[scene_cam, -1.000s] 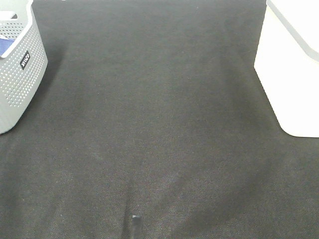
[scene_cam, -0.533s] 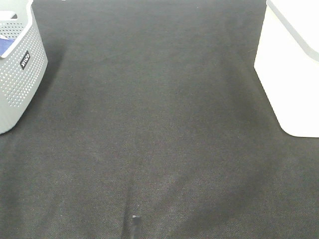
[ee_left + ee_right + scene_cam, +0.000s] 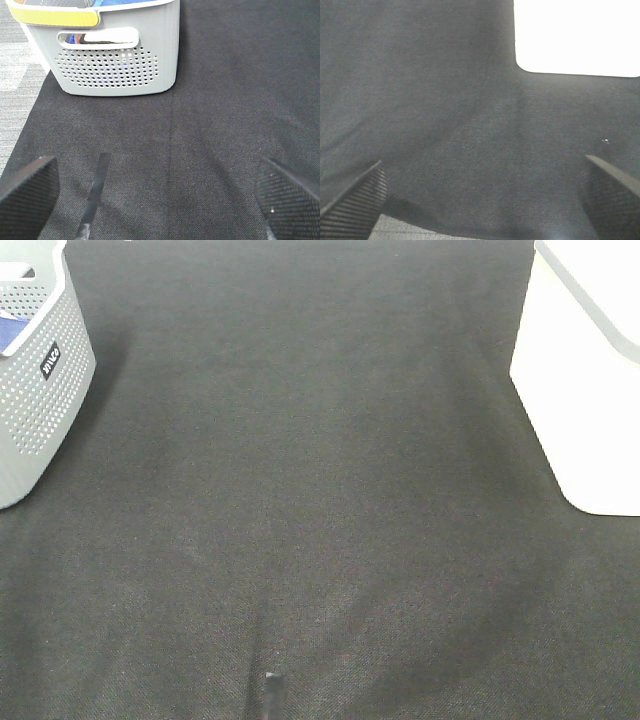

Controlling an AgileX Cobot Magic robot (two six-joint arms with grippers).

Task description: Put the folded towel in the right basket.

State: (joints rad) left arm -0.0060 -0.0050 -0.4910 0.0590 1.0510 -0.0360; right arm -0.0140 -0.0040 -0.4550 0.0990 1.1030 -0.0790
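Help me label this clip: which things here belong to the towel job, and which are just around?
Job:
white right basket
blue cloth in the grey basket, possibly the towel
both open grippers

Just around:
grey left basket
dark mat

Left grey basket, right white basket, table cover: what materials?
Grey basket: looks like moulded matte plastic, with punched hole rows and a cut handle slot. White basket: probably smooth plastic, overexposed, hard to tell. Table cover: dark woven fabric, visible weave.
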